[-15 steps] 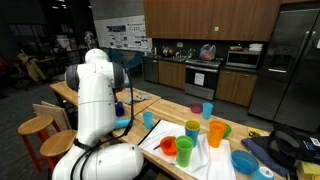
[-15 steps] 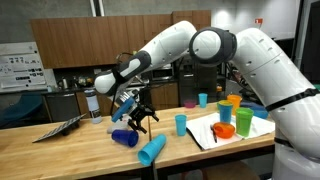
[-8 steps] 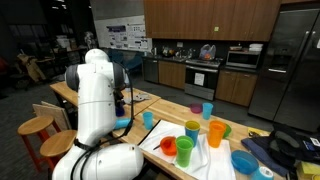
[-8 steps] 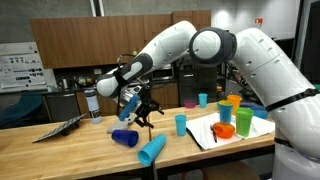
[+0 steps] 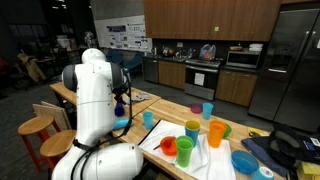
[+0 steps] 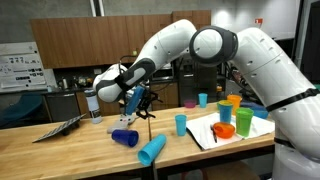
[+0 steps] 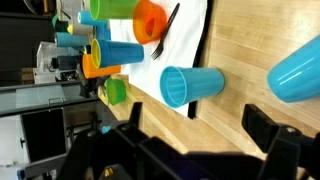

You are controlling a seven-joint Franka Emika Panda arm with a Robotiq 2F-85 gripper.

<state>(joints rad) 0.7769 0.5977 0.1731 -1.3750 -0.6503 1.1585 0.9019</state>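
Wrist view looks past the gripper (image 7: pixel 197 132), whose fingers (image 7: pixel 268 135) stand spread wide at the bottom of the frame with only bare table (image 7: pixel 250 30) between them; nothing is pinched. At centre frame a light blue cup (image 7: pixel 193 86) sits just beside the dark edge of the mat (image 7: pixel 185 50), and a second cup (image 7: pixel 296 68) pokes in at the right edge. From this tilted angle I cannot say for sure which of the table's cups these are.

In an exterior view the gripper (image 6: pixel 140 100) hangs left of centre, clear above the table. The navy cup (image 6: pixel 125 137) lies on its side just below it, and the teal cup (image 6: pixel 152 150) lies nearer the front edge. An upright cup (image 6: pixel 181 124) stands between them and the mat.

As I judge it, little is done: no cup is gripped or touched, both fallen cups lie off the mat, and the reach down and the grasp are not yet made.
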